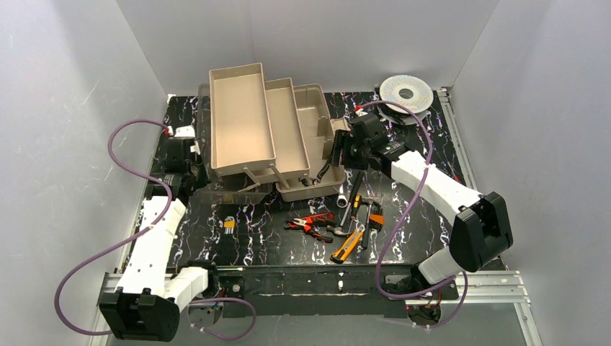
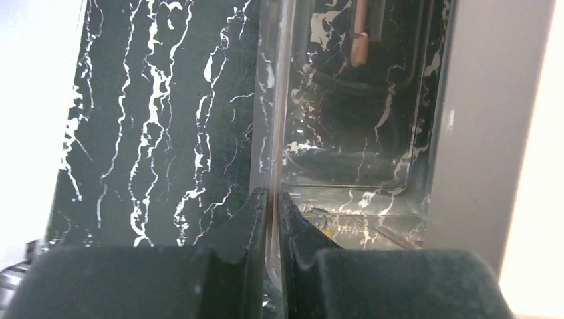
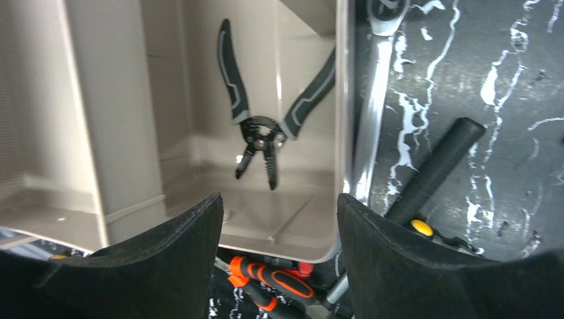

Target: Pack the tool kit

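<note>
At the left side of the counter [image 1: 252, 249], the left gripper [image 2: 271, 199] is clamping its two fingers together on the thin upright edge of the translucent lid [image 2: 346, 133], with the marbled black surface showing through the plastic. Seen from above, that lid [image 1: 223, 193] is lying along the left side of the toolbox [image 1: 241, 119], which is standing open at the back centre of the counter with its beige trays fanned out toward the left and showing nothing inside.

A small set of hex keys [image 1: 228, 225] with a yellow holder is lying alone in front of the toolbox. Further right, the red pliers [image 1: 310, 223], the yellow knife [image 1: 348, 245] and the screwdrivers [image 1: 358, 205] are lying close together on the counter, just in front of the toolbox's right corner.

The right gripper [image 3: 279, 199] is hovering over the toolbox's right-hand compartment with its fingers spread apart and nothing between them. Below it, grey-handled pliers [image 3: 266, 143] are lying on the compartment floor. Just outside the compartment wall, a wrench [image 3: 372, 119] and a black handle [image 3: 435, 166] are resting on the counter.

At the back right, the wire spool [image 1: 406, 92] is sitting well apart from the loose tools
</note>
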Motion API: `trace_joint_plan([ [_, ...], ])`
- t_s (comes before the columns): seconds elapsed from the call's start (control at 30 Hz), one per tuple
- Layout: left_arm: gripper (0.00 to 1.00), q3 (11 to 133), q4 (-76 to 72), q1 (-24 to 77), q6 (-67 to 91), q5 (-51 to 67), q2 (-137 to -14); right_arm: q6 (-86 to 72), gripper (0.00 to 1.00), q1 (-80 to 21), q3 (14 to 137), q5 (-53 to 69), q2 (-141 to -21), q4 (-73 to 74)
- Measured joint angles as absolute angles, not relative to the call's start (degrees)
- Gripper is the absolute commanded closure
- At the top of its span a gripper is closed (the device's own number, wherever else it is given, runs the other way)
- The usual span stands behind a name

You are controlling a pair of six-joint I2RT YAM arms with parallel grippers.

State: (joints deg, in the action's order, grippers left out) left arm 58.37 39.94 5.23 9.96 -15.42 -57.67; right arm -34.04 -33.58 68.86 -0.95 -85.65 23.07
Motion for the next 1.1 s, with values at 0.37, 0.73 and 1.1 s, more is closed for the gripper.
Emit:
trace_joint_plan([
  [0.37, 1.0, 49.58, 31.86, -13.47, 22.83, 8.14, -67.55, -31.42, 0.28, -29.82, 62.87, -1.02, -84.75, 23.64],
  [0.73, 0.23, 50.17, 25.43, -19.4, 30.17, 18.06, -69.78, -31.29, 0.31, -29.69, 62.22, 10.46, -88.82, 17.96],
  [1.1, 0.02, 68.27, 24.43, -18.61, 31.94, 11.92, -67.24, -33.08, 0.3, -30.74, 62.19, 15.44, -93.27, 14.39],
])
